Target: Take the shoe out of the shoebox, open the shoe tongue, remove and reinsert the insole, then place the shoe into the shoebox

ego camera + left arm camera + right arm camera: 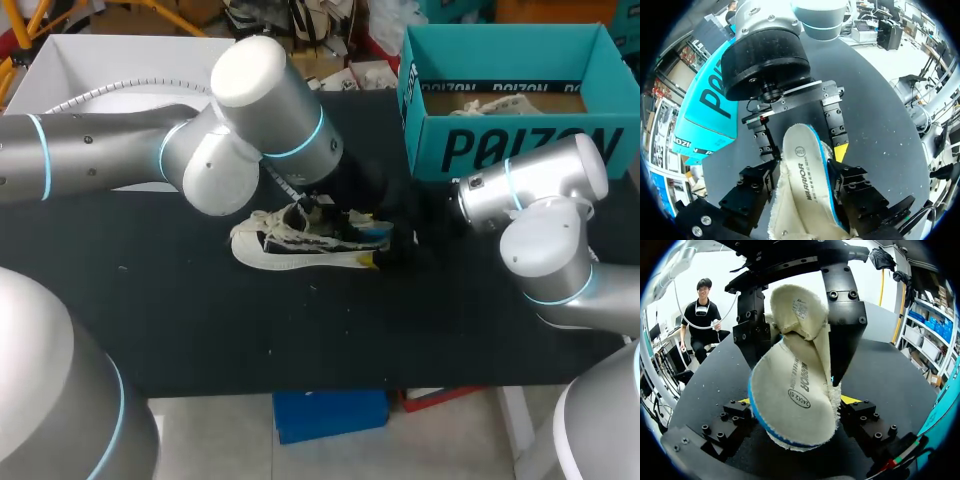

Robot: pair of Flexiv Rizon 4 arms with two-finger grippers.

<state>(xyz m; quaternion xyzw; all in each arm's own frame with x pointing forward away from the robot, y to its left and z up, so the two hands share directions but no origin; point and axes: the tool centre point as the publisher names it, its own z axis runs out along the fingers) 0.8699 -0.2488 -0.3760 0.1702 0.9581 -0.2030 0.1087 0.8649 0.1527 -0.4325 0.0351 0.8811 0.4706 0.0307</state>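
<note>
A cream shoe (300, 245) with dark and blue trim stands on its sole mid-table. Its cream insole (807, 185) (795, 390), edged in blue, shows at its opening, below the raised tongue. My left gripper (312, 208) (805, 172) (797, 367) comes down from above and is shut on the insole. My right gripper (405, 238) (799, 401) (805, 150) sits at the shoe's heel end, open wide, with the insole between its yellow-tipped fingers (852, 400). The teal shoebox (520, 150) stands at the back right.
A second pale shoe (500, 103) lies inside the shoebox. A white box lid (110, 80) rests at the back left. The black table (200, 330) has free room in front of the shoe and to its left.
</note>
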